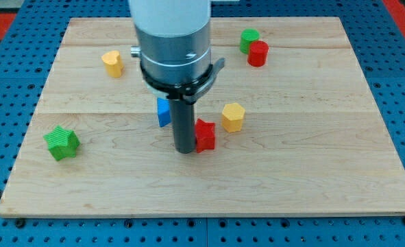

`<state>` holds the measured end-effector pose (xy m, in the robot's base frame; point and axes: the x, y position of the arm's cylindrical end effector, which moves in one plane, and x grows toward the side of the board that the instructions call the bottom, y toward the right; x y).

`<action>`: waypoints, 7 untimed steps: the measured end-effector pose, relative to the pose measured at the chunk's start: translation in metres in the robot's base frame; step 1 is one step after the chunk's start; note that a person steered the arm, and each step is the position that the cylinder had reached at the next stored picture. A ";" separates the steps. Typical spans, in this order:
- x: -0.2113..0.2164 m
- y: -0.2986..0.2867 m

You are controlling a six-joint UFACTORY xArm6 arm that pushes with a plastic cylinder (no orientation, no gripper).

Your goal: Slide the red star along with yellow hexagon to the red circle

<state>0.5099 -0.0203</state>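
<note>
The red star (205, 134) lies near the board's middle. My tip (184, 150) stands right against its left side, touching or nearly so. The yellow hexagon (233, 116) sits just up and to the right of the star, with a small gap between them. The red circle (258, 53) is a red cylinder at the view's top right, touching a green block (249, 38) behind it. The rod and arm hide part of the board above the star.
A blue block (163, 112) sits just left of the rod, partly hidden by it. A yellow heart-like block (112, 63) lies at the top left. A green star (62, 143) lies at the left. The wooden board (325, 171) rests on a blue pegboard.
</note>
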 end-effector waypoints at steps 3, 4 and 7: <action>-0.030 0.125; -0.037 0.125; -0.124 0.168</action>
<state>0.3863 0.1482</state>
